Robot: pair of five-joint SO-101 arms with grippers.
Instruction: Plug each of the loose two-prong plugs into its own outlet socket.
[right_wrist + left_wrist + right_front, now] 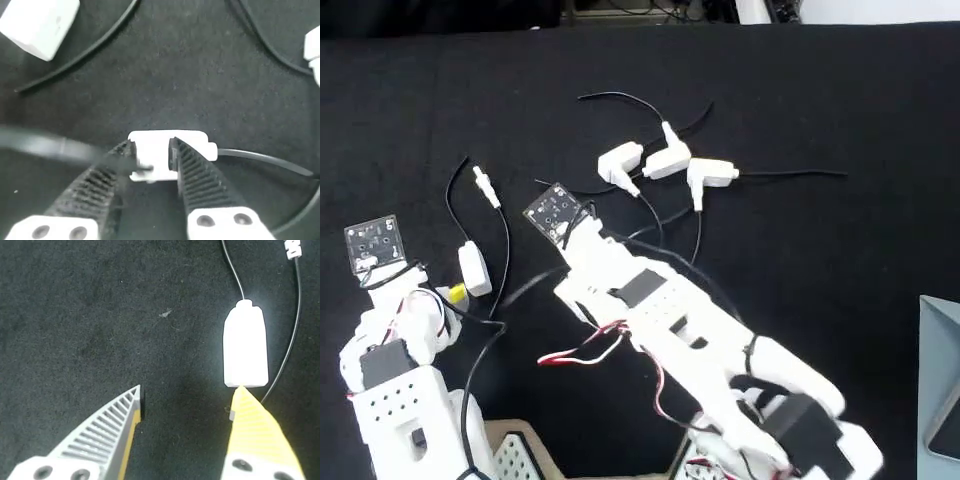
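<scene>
The right gripper (pixel 151 149) sits near the middle of the worktop (pixel 840 280). Its dark fingers (pixel 187 167) are drawn close together on a white plug (pixel 205 148), whose cord (pixel 265 159) trails off to one side. The hold looks narrow and taken on only part of the body, so the plug could twist or slide out once it is lifted or pushed against a socket. A second cord (pixel 60 147) crosses just in front of one finger. If that cord gets caught, it could drag along and shift the grip.

The left gripper (pixel 189 390) is near the worktop's front left corner with its fingers spread wide. Its yellow finger (pixel 252 427) touches the end of a second plug (pixel 245 347), which lies flat outside the gap, not between the fingers. Closing from here would probably nudge this plug away or pinch its thin cord (pixel 295 325) without catching the body.

Three white angled pieces (pixel 667 160) lie bunched toward the far middle with their cords overlapping. Whether any of them is a socket cannot be told. Pulling one cord may well disturb the others.
</scene>
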